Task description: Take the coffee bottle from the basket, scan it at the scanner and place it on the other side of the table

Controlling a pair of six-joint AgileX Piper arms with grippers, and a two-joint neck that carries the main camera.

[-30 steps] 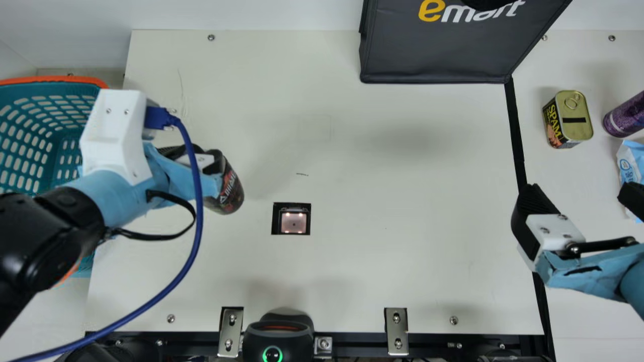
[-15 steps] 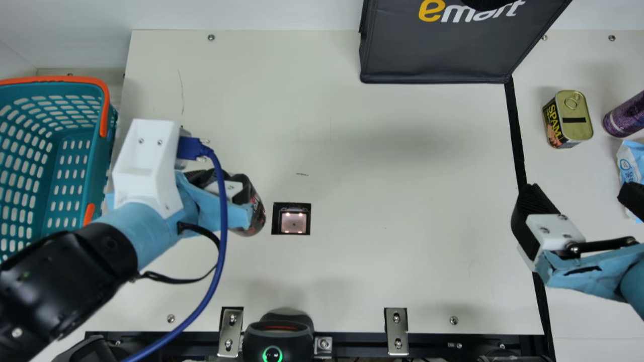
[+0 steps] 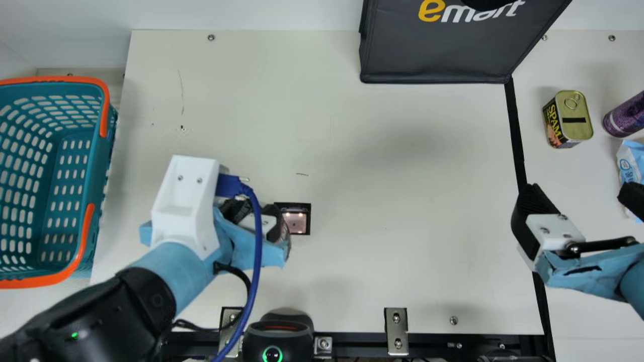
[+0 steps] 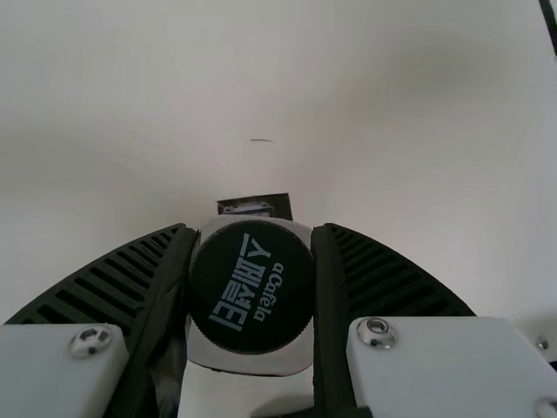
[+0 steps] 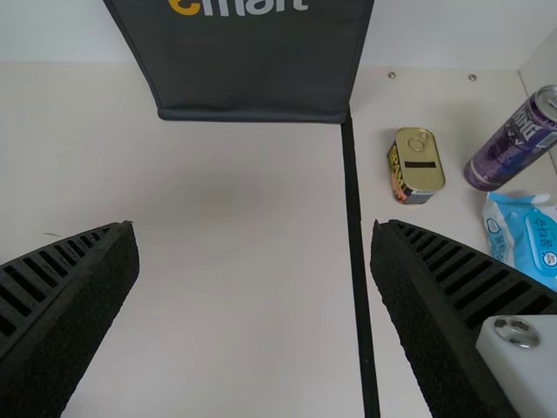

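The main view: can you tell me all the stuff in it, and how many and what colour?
cream table: 1, middle
plastic basket: 1, teal with orange handles, left
coffee bottle: 1, black cap, between the left jaws
square scanner window: 1, pinkish in black, in the tabletop
rounded device: 1, black with green ring, near edge
metal brackets: 2, silver, near edge
fabric bag: 1, black, far edge
tape strip: 1, black, right
rectangular tin: 1, gold-topped, right
tall can: 1, purple, far right
soft pouch: 1, blue and white, far right
cable: 1, blue, along left arm
left gripper, right gripper: 2, black fingers
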